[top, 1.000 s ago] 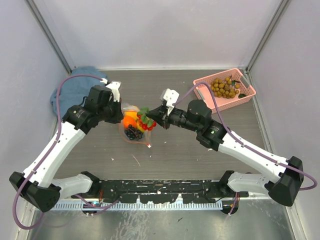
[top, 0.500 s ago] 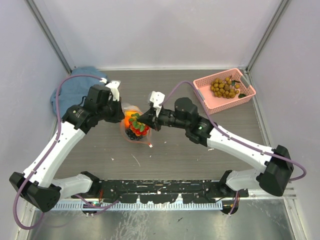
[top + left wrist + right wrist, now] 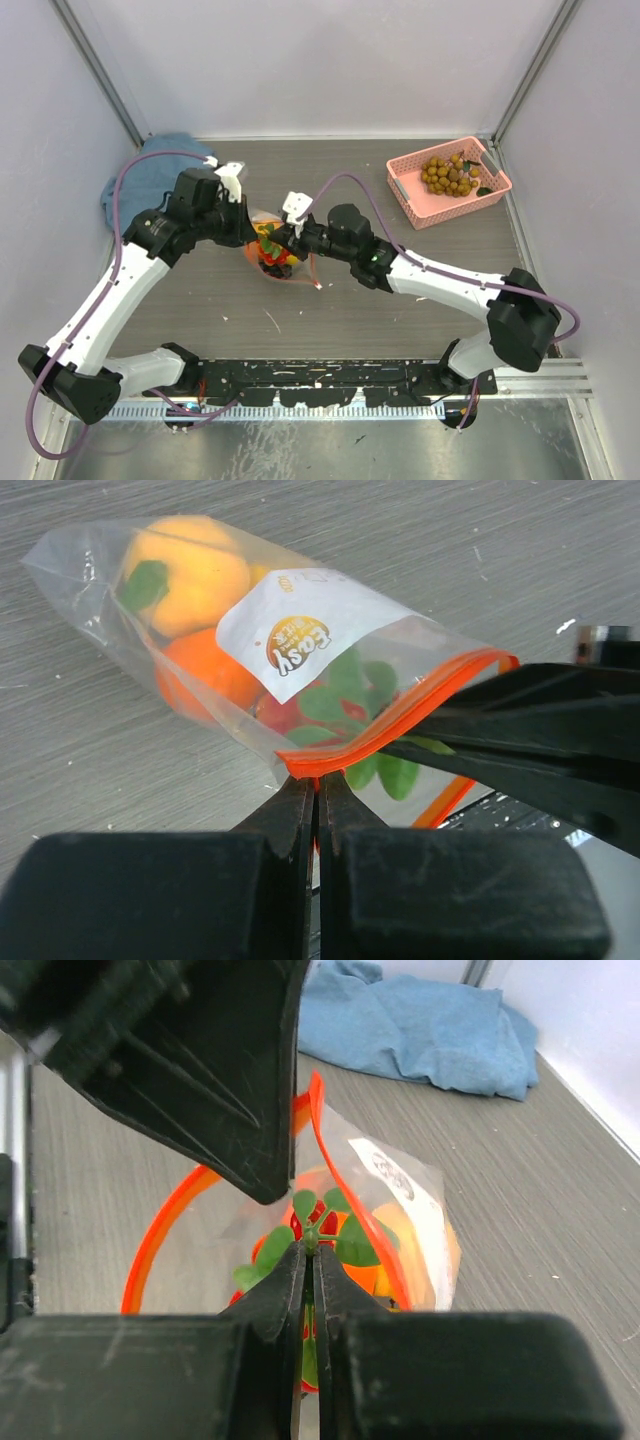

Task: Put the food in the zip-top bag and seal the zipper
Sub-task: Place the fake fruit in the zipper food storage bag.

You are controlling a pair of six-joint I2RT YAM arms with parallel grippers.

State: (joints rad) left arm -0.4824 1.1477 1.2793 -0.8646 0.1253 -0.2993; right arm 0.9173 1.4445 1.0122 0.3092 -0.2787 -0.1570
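Observation:
The clear zip-top bag point(image 3: 268, 250) lies between both arms, its mouth held open. It holds a yellow fruit point(image 3: 195, 575), an orange fruit point(image 3: 200, 675) and dark fruit. My left gripper point(image 3: 248, 232) is shut on the orange-red zipper point(image 3: 400, 720) at one mouth corner point(image 3: 318, 780). My right gripper point(image 3: 284, 240) is shut on the green stem of a red toy fruit with green leaves point(image 3: 320, 1222), holding it inside the bag's mouth point(image 3: 309, 1250). The zipper point(image 3: 345, 1175) loops open around it. Olive-brown grapes point(image 3: 450, 173) sit in the basket.
A pink basket point(image 3: 486, 192) stands at the back right. A blue cloth point(image 3: 150, 175) lies at the back left, also in the right wrist view point(image 3: 420, 1020). The left finger point(image 3: 200, 1060) hangs close above the right gripper.
My right arm has moved left, carrying the red leafy fruit from beside the bag into its open mouth. The left gripper has kept its hold on the bag edge.

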